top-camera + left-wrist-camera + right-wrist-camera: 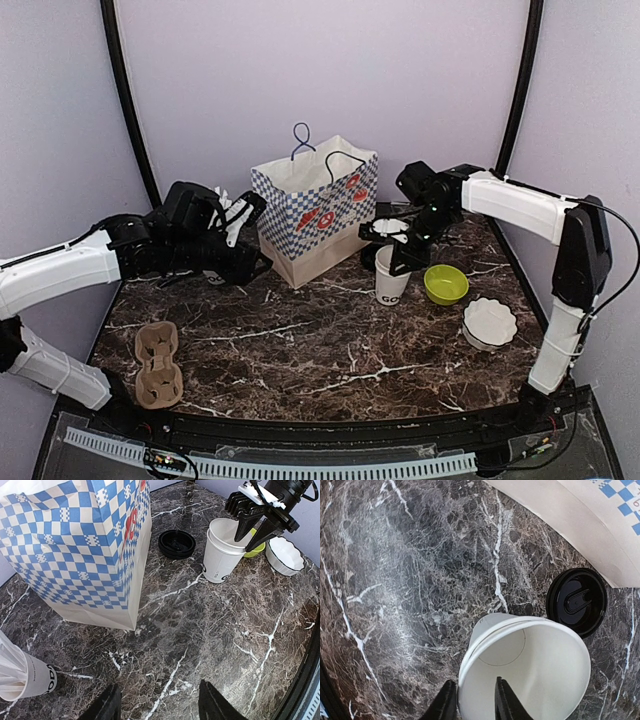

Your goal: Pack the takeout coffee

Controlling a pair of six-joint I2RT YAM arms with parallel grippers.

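Progress check: nothing packed yet, by my reading. The takeout cups point(391, 280) stand upright on the marble table point(330, 340), just right of the checkered paper bag point(315, 215) and beside the lime-green bowl point(445, 284). The right wrist view shows two rims, one inside the other, so I take it the two cups are nested. No lid is fitted. One black lid point(176, 543) lies flat on the table between the cups and the bag, and I see no second lid in any view. My right pincer point(475, 702) is down over the near rim, one finger outside the wall and one inside, drawn close about it. I cannot tell whether they are actually pressing the paper. My left pincer point(160, 707) hangs spread and empty over bare marble on the other side of the bag, well apart from the cups. The cup of straws point(25, 677) sits just to its side. The cardboard carrier point(158, 365) lies near my left base with both wells empty. The bag stands open, but its inside is hidden from me. Judged remaining: separate the cups, put lids on, seat them in the carrier or bag. That is most of the job. Risk noted: a rim pinch on a nested pair may lift only one cup or tip both.
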